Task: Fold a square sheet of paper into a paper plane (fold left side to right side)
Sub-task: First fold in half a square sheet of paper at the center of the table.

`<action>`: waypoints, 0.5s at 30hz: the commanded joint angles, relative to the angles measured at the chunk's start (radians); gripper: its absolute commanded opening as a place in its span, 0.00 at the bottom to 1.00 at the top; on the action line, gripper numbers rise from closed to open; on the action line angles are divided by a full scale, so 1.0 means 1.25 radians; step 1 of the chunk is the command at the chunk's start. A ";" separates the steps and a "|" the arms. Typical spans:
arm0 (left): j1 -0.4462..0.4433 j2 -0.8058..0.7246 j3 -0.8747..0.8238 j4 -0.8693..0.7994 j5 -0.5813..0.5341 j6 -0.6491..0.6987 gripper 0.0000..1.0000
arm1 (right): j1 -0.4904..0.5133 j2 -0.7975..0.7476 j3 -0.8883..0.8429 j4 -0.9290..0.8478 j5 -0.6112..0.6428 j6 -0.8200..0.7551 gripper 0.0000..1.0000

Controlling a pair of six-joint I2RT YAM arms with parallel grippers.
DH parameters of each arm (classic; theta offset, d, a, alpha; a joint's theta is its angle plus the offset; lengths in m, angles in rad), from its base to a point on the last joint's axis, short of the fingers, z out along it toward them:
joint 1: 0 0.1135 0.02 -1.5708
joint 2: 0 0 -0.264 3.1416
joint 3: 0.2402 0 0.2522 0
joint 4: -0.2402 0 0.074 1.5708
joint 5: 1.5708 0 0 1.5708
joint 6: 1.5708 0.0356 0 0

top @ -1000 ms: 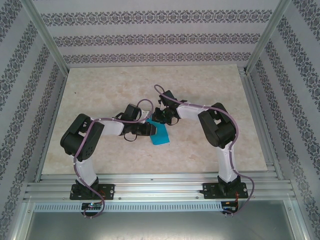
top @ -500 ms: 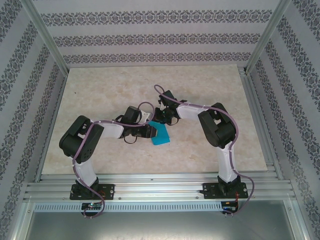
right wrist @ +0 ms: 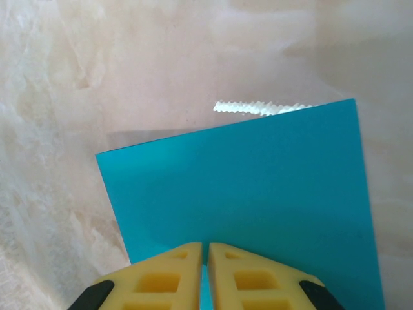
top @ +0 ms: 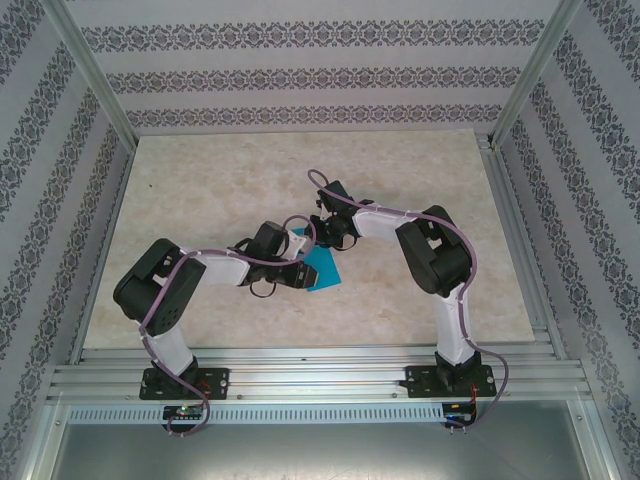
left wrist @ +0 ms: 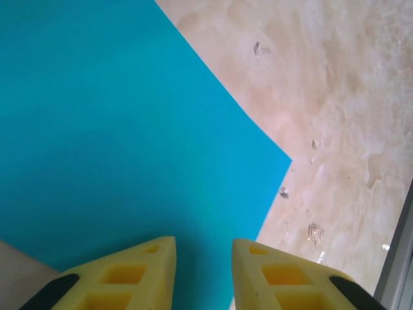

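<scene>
At the bottom centre of the right wrist view, the right gripper has its yellow fingers pressed almost together, pinching the near edge of a square sheet of thin cyan-blue paper. The sheet spreads upward and to the right. At the bottom edge of the left wrist view, the left gripper has its fingers a clear gap apart. Blue paper shows between them and extends toward the upper left. Seen from above, the sheet lies mid-frame between both grippers on a beige marbled tabletop.

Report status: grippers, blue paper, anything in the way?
Left gripper open, above square sheet. Right gripper shut on sheet's edge. No obstruction seen.
</scene>
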 commanded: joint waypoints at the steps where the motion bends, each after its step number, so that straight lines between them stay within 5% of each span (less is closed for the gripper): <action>1: -0.031 -0.006 -0.047 -0.048 0.020 -0.013 0.30 | 0.002 0.040 -0.014 -0.056 0.053 0.002 0.13; 15: -0.066 -0.044 -0.154 0.030 0.021 -0.083 0.30 | -0.001 0.040 -0.024 -0.041 0.042 0.011 0.13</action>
